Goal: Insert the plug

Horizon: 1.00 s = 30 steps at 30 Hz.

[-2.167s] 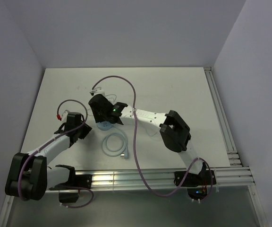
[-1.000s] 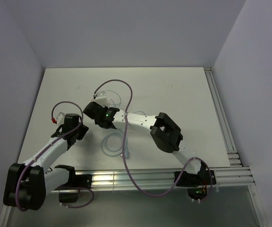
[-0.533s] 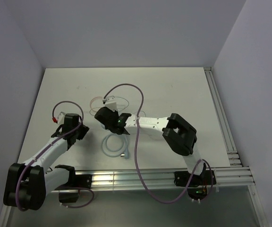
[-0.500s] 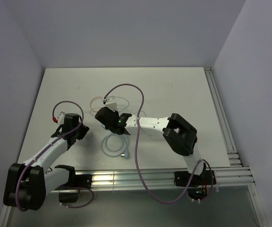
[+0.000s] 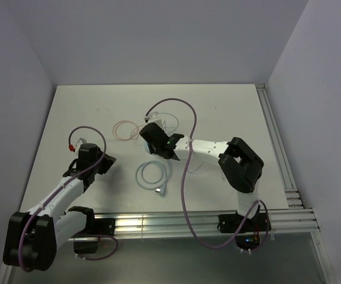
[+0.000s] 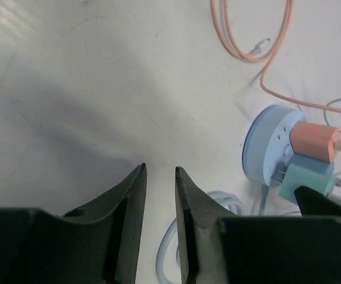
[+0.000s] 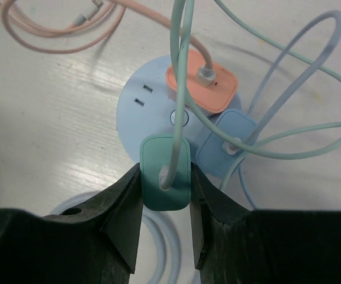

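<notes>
A round light-blue socket hub (image 7: 147,109) lies on the white table. An orange plug (image 7: 203,89) and a blue plug (image 7: 229,142) sit in its face. My right gripper (image 7: 165,177) is shut on the green plug (image 7: 166,171), which it holds at the hub's near edge. In the left wrist view the green plug (image 6: 303,182) stands slightly off the hub (image 6: 265,148), with what look like prongs showing between them. From above, my right gripper (image 5: 153,135) covers the hub. My left gripper (image 6: 160,171) hovers left of the hub, jaws narrowly apart and holding nothing.
A pink cable coil (image 5: 125,129) lies behind and left of the hub. A pale blue cable coil (image 5: 153,176) with a metal connector end lies in front. Green and blue cords (image 7: 301,136) loop over the hub. Aluminium rails (image 5: 206,220) run along the near and right edges.
My right gripper has moved right and slightly back, and the hub and green plug went with it. The left gripper has narrowed a little and the left arm has shifted slightly nearer.
</notes>
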Motion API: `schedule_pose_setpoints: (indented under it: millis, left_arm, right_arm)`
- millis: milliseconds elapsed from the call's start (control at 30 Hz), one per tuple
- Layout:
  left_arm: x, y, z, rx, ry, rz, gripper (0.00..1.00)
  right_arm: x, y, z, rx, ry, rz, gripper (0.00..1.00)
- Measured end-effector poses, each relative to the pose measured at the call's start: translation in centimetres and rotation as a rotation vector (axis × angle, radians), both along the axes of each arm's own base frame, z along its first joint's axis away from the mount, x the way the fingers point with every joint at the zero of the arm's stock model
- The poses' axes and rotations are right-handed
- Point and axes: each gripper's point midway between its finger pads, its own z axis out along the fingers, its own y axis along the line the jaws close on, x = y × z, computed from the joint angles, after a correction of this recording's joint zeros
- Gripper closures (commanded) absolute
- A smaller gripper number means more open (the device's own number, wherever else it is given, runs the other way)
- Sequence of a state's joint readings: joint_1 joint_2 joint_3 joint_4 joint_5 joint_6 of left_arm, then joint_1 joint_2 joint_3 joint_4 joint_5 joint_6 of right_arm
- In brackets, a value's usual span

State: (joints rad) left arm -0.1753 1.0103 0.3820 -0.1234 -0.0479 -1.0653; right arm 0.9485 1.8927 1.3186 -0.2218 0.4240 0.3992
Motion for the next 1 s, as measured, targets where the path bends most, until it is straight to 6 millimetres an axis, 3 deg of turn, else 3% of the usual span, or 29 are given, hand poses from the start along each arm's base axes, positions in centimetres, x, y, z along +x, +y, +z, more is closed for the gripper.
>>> schedule_pose_setpoints:
  millis: [100,300,400,467,600,633,700,733,833,900,1000]
  left_arm:
    - [0.1,-0.6,0.4,-0.019,-0.035,-0.038,0.69]
    - [0.4,-1.9,1.3,-0.053,-0.088,-0.111,0.68]
    - [0.5,-2.4,1.6,-0.057,-0.110,-0.153,0.48]
    - [0.6,-2.7,1.9,-0.055,-0.127,-0.178,0.37]
    - [2.0,-2.9,3.6,-0.035,-0.146,-0.202,0.32]
    - [2.6,-3.0,4.4,-0.031,-0.157,-0.204,0.36]
    - [4.3,-3.3,6.3,-0.028,-0.188,-0.205,0.49]
    - [5.3,-3.5,7.2,-0.030,-0.202,-0.208,0.60]
    - [8.0,-4.5,8.9,-0.044,-0.227,-0.234,0.78]
    - [9.2,-5.5,8.6,-0.052,-0.216,-0.262,0.82]
    - [10.3,-7.5,6.9,-0.073,-0.171,-0.320,0.65]
  right_arm:
    - [-0.1,-0.5,0.5,-0.009,0.003,0.038,1.00]
    - [-1.2,2.2,2.9,0.035,-0.018,0.088,1.00]
    - [-1.2,3.3,4.8,0.082,-0.045,0.074,1.00]
    - [-1.2,2.8,5.5,0.095,-0.050,0.055,1.00]
    - [-1.4,0.2,8.2,0.108,-0.064,-0.011,1.00]
    - [-1.4,-0.2,8.7,0.113,-0.068,-0.020,1.00]
    - [-1.3,-2.5,11.6,0.162,-0.089,-0.067,1.00]
    - [-1.1,-3.7,13.0,0.195,-0.103,-0.093,1.00]
    - [-0.5,-7.3,16.0,0.261,-0.139,-0.172,1.00]
    - [-0.3,-9.8,16.9,0.286,-0.155,-0.222,1.00]
    - [-0.1,-13.1,16.9,0.296,-0.157,-0.288,1.00]
